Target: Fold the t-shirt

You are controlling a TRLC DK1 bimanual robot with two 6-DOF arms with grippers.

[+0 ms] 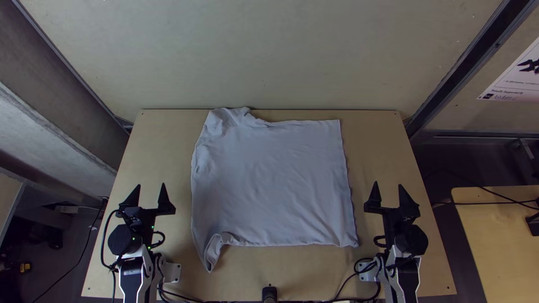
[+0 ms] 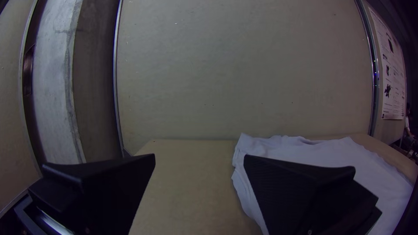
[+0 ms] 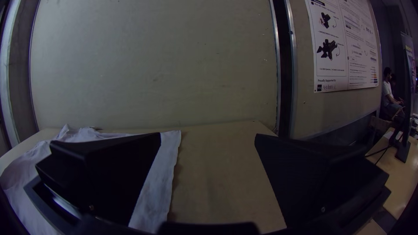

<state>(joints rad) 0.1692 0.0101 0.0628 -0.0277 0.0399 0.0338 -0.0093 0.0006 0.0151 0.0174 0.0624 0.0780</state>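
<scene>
Shirt (image 1: 269,179) spread mid-table (image 1: 160,140), near-left corner (image 1: 211,253) curled; left gripper (image 1: 151,184) and right gripper (image 1: 388,184) wide, empty, either side. Flatten corner first; then pinch one edge's ends, lift evenly.

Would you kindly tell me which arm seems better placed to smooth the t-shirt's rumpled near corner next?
Left, I'd judge: the open left gripper is nearer the rumpled corner, while the open right gripper is beyond the opposite edge of the t-shirt.
</scene>
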